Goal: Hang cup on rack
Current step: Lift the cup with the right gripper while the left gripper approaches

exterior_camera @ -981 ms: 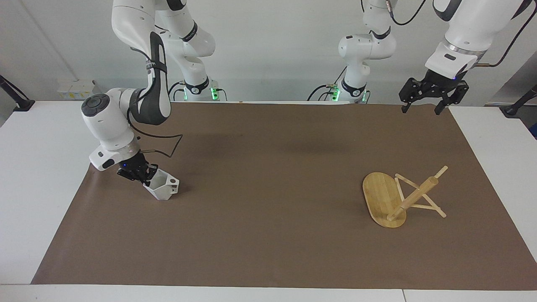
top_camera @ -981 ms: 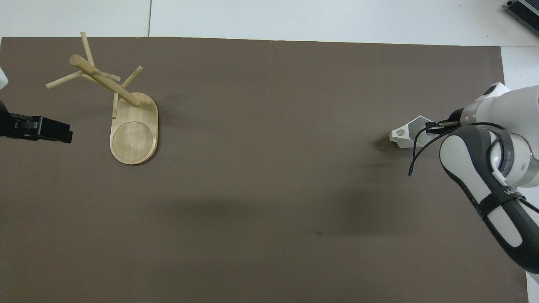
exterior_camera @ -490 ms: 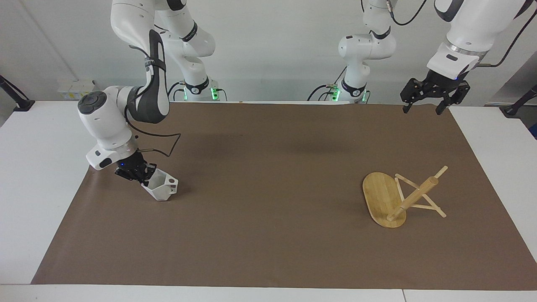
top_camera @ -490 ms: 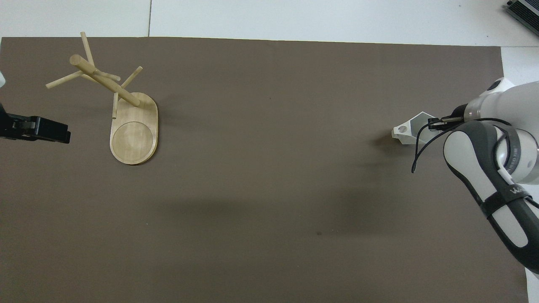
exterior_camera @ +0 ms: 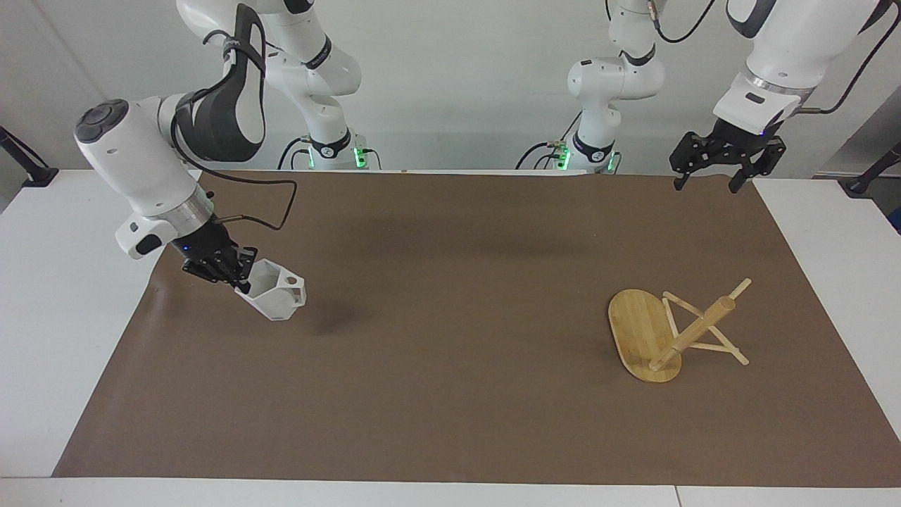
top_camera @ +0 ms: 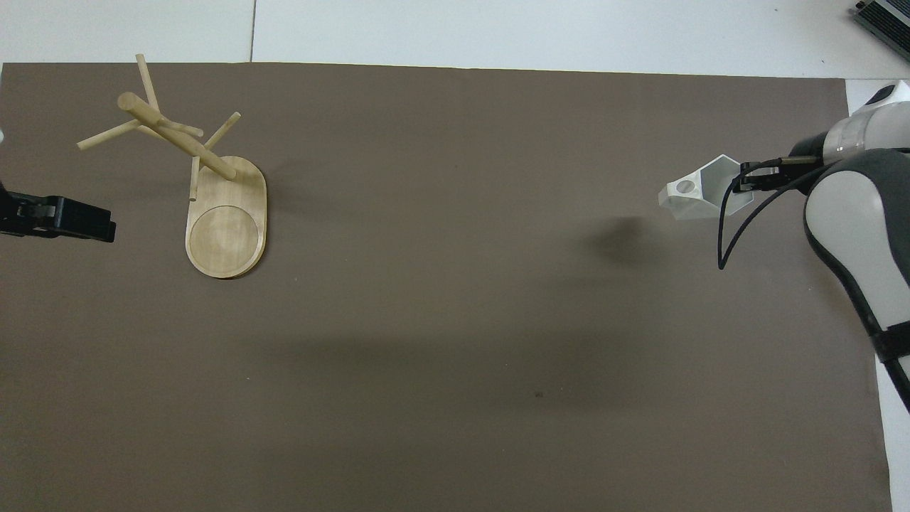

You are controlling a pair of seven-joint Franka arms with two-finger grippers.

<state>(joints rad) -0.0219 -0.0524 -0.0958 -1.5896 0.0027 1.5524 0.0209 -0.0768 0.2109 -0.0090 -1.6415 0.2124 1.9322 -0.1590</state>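
From across the table, my right gripper (exterior_camera: 243, 280) is clamped on the rim of the faceted white cup (exterior_camera: 276, 298), carried tilted clear of the brown mat (exterior_camera: 450, 394) at my right arm's end; it looks light and rigid, but its smooth walls could slip, so I judge the rim pinch best. My left gripper (exterior_camera: 706, 184) waits with jaws wide, empty. From overhead, the cup's (top_camera: 700, 197) pierced handle points toward the bamboo mug rack (top_camera: 213, 206), which stands upright.
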